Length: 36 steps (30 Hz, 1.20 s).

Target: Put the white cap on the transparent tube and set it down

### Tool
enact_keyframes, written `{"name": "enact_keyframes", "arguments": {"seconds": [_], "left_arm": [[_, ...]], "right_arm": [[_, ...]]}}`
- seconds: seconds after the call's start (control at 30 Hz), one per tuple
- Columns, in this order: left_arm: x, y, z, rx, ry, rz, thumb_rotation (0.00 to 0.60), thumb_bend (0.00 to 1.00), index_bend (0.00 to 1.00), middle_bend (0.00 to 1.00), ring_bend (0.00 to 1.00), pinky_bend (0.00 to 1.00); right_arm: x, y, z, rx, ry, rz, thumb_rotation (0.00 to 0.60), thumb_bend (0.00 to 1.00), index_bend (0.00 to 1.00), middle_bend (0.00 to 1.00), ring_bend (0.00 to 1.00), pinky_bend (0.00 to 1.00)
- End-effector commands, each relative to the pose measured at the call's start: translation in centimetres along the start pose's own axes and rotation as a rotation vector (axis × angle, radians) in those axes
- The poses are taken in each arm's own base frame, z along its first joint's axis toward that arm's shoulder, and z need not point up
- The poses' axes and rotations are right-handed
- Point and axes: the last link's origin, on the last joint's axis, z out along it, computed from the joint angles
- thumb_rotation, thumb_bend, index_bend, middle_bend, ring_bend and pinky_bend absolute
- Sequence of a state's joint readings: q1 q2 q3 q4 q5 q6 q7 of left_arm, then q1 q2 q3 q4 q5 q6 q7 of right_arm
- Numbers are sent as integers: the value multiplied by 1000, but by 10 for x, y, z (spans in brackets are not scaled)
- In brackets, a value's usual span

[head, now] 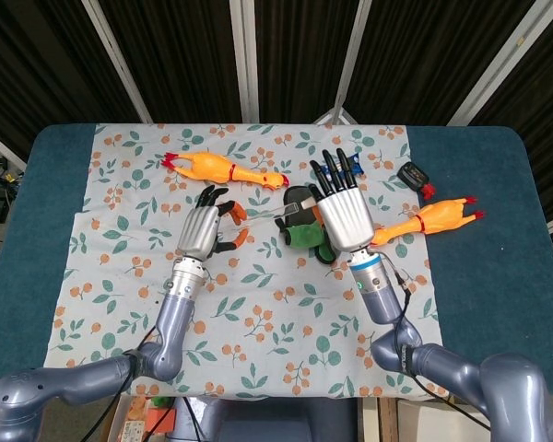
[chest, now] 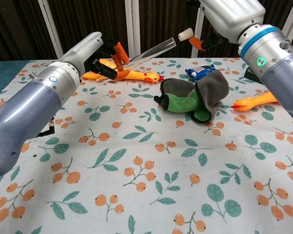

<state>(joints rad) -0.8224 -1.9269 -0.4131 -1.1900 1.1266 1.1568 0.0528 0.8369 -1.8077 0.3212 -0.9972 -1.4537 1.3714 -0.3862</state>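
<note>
Transparent tube [chest: 151, 50] is up in the air, pinched in the left hand [chest: 103, 52], tilting up toward the right hand [chest: 219, 19]. Its open end sits just beside the white cap [chest: 184, 34], not quite touching as far as I can tell. That cap is pinched between the right hand's orange-tipped fingers [chest: 197, 43]; from the head view its other fingers [head: 335, 168] fan out. Both sit above the green and grey plush [chest: 195, 100], which lies on the leaf-print cloth [chest: 151, 165] covering the desk [head: 484, 239]. One rubber chicken [chest: 132, 75] lies left of the plush, another [head: 433, 219] right of it, and a blue packet [chest: 201, 71] just behind it.
</note>
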Motion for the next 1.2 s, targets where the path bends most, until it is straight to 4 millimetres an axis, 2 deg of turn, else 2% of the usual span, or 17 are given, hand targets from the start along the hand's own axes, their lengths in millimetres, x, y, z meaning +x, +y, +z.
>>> {"name": "enact_keyframes", "arguments": {"seconds": [0.03, 1.2], "left_arm": [[0, 1, 0, -1, 0, 1, 600, 794, 660, 663, 141, 0], [-8, 6, -4, 17, -10, -18, 600, 795, 660, 663, 141, 0]], "right_arm": [[-1, 0, 0, 0, -2, -1, 600, 412, 735, 227, 25, 6], [-5, -6, 1, 4, -12, -2, 600, 412, 735, 227, 25, 5]]}}
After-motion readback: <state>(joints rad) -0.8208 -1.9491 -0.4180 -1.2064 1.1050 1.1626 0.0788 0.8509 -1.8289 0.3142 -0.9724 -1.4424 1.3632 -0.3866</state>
